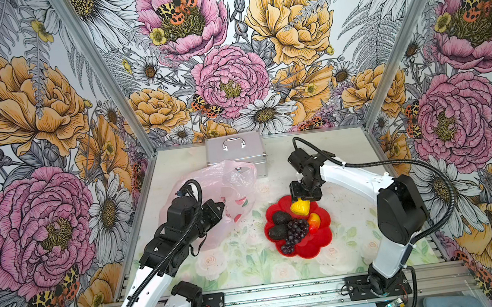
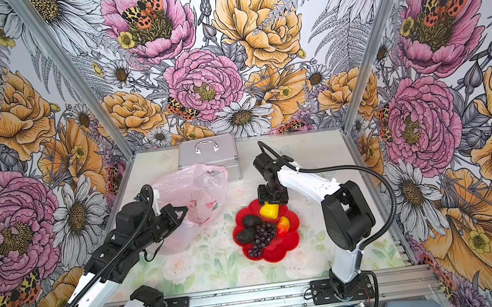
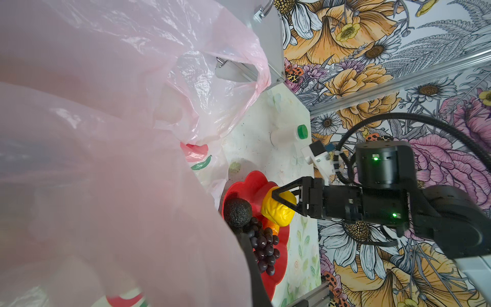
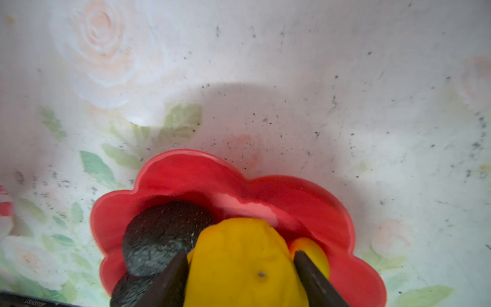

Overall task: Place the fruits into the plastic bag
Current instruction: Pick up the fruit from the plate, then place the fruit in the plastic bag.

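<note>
Avocados (image 1: 281,217) (two of them), grape bunch (image 1: 295,233), orange-red mango (image 1: 314,220) and yellow fruit (image 1: 300,208) lie in the red plate (image 1: 321,243) at lower centre in both top views. The right pincer (image 1: 300,200) is closing on the yellow fruit from both flanks. Left of the plate on the bench (image 1: 234,256), the plastic bag (image 1: 210,180) stands crumpled, its film pinched in the fully closed left pincer (image 1: 220,207).

— Clear between the translucent pale-pink plastic bag (image 1: 210,183) and the red flower-shaped plate (image 1: 321,240)?
— Clear: bare strip of table (image 1: 250,226), widening toward the front edge.
— Behind the bag?
— Shut off by the silver metal case (image 1: 235,152) close behind.
— Bag's near side?
— Taken by the left claw (image 1: 222,209), pinched on the film.
— Over the plate?
— Crowded at the far lobe by the right claw (image 1: 300,201), closing round a yellow glossy toy fruit (image 1: 300,208); bagward, by two dark toy avocados (image 1: 281,218) and a purple grape bunch (image 1: 295,233).
</note>
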